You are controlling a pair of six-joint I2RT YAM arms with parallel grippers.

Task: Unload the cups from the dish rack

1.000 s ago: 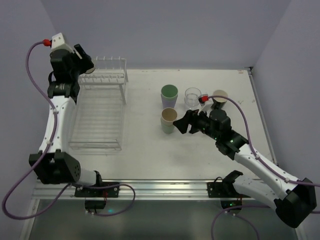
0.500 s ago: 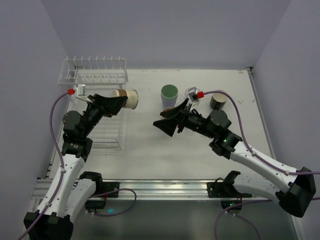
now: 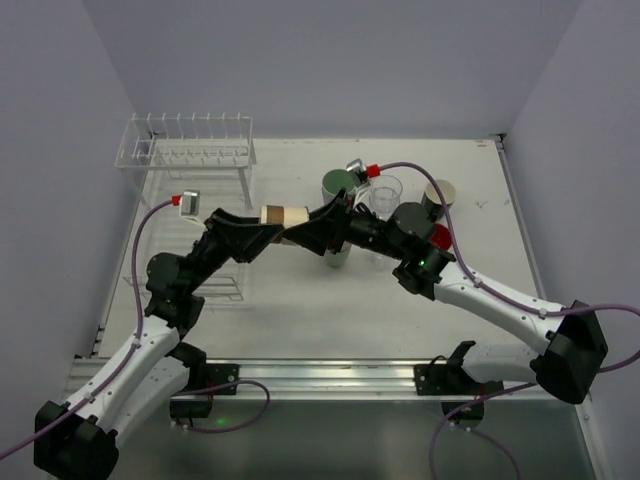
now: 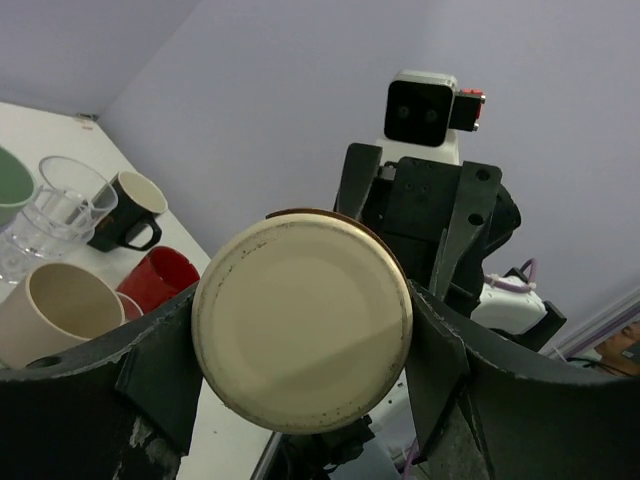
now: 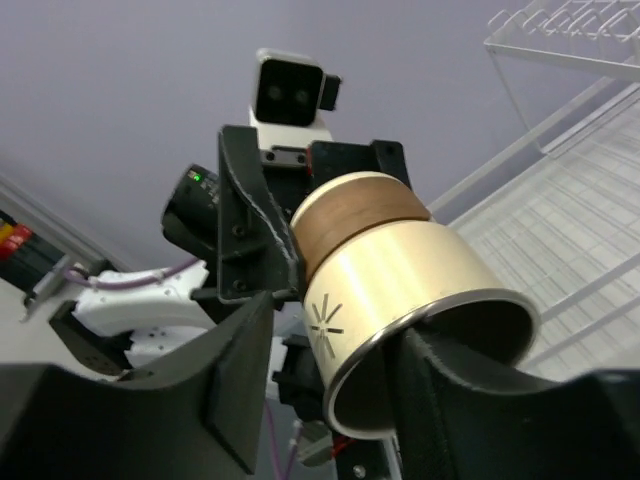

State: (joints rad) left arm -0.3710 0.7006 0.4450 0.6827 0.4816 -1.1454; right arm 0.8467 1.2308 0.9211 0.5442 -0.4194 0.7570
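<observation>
Cream and brown, the cup (image 3: 280,213) hangs in mid-air over the table's middle, clear of the dish rack (image 3: 190,155) at ten o'clock. The step looks like a hand-over. The left gripper (image 3: 258,228) pinches its base end, and the right gripper (image 5: 345,380) flanks the rim end; whether it presses yet I cannot tell. The cup lies level, long axis nine to three, mouth toward three o'clock. Next, I judge, the right must clamp firmly before the left lets go.
</observation>
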